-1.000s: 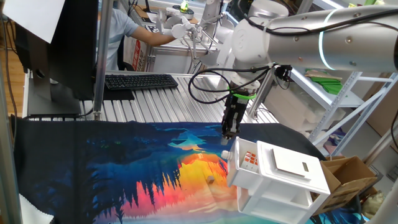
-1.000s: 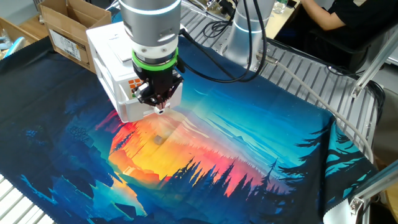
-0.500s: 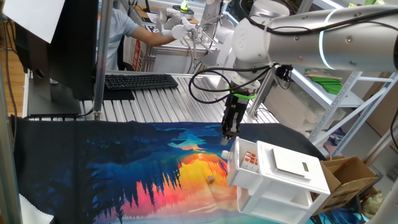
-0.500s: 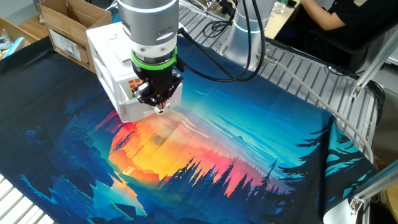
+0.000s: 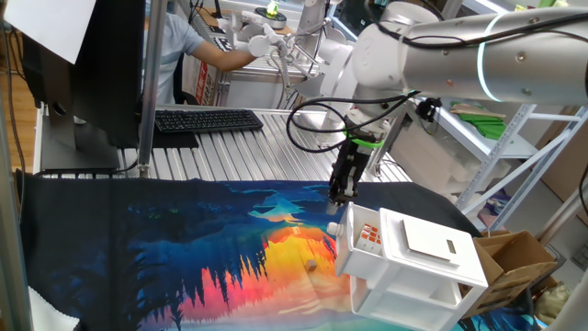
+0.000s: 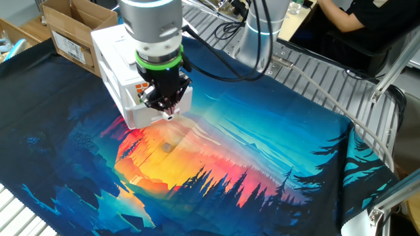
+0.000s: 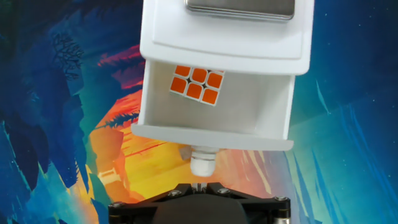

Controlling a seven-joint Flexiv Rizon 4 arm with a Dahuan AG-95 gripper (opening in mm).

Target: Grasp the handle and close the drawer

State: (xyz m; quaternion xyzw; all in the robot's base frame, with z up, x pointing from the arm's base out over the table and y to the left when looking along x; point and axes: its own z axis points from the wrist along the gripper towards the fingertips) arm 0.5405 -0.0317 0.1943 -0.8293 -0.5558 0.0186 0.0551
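Note:
The white drawer (image 7: 163, 107) stands pulled out of the top of the small white cabinet (image 5: 418, 268), with orange squares (image 7: 198, 84) showing inside it. Its handle (image 7: 202, 163), a small round white knob, sticks out from the front panel toward me. My gripper (image 7: 200, 185) is shut, and its tips sit just in front of the knob; the knob shows whole beyond them, not between them. In the fixed views the gripper (image 5: 337, 199) (image 6: 169, 113) hangs at the drawer's front (image 5: 354, 241) (image 6: 139, 93), high over the cloth.
A printed blue and orange cloth (image 6: 216, 164) covers the table. A small tan object (image 5: 312, 266) lies on it in front of the cabinet. A cardboard box (image 6: 71, 27) stands behind the cabinet. A keyboard (image 5: 208, 119) and a seated person (image 5: 197, 46) are at the back.
The arm's upper wrist has shifted slightly sideways. The gripper tips stay at the knob and the drawer looks just as far out.

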